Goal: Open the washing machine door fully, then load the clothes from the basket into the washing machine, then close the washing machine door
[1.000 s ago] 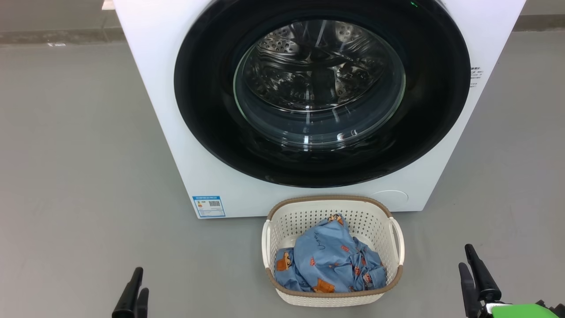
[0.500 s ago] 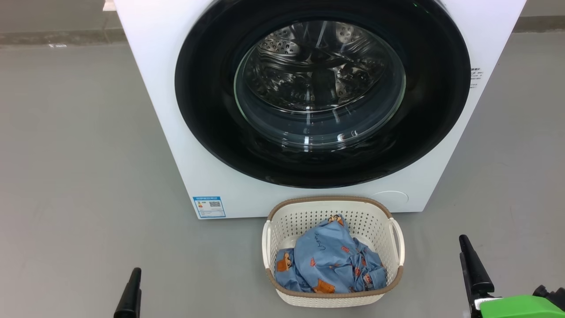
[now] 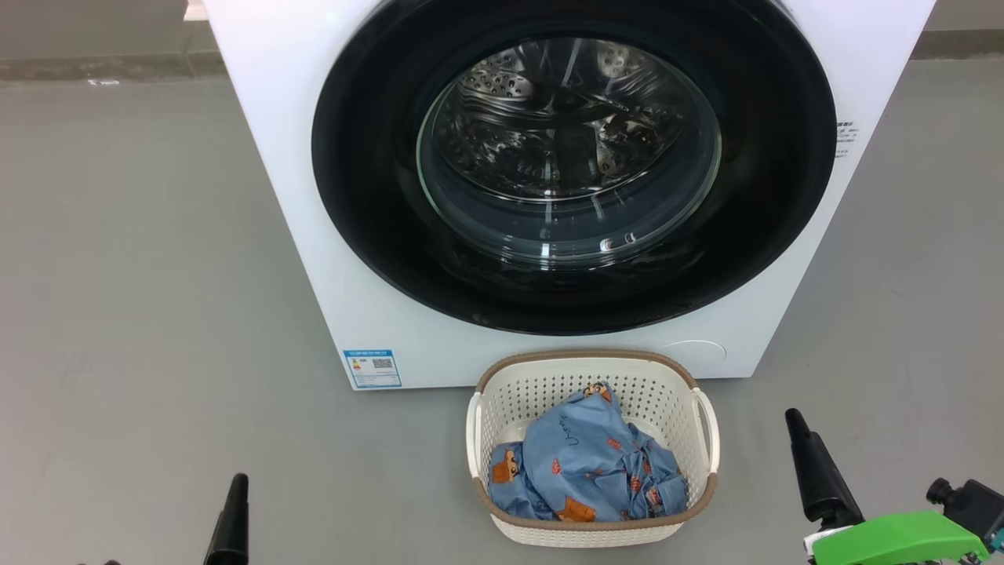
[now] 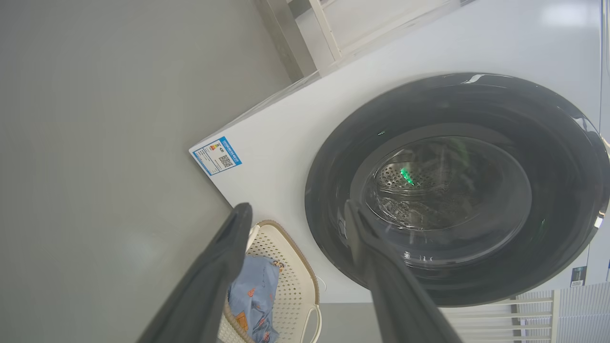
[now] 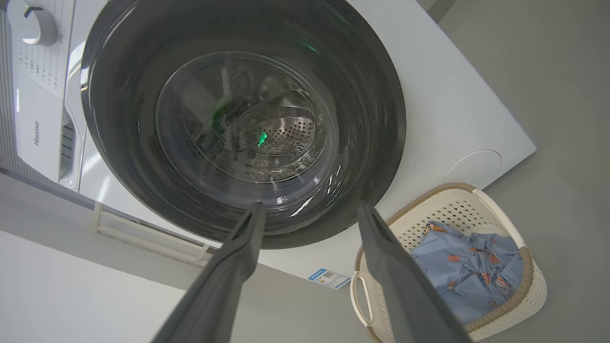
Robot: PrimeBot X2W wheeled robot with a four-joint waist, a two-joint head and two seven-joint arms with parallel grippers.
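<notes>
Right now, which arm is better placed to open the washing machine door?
Probably the right: the right gripper, open, reaches nearer the shut washing machine door than the left gripper.

Head cam looks forward and down, fairly close, at the washing machine door (image 3: pixel 572 157) with the basket (image 3: pixel 541 388) below it. The 2 wrist cams sit low on either side, rolled sideways, and share that same door and basket.
</notes>
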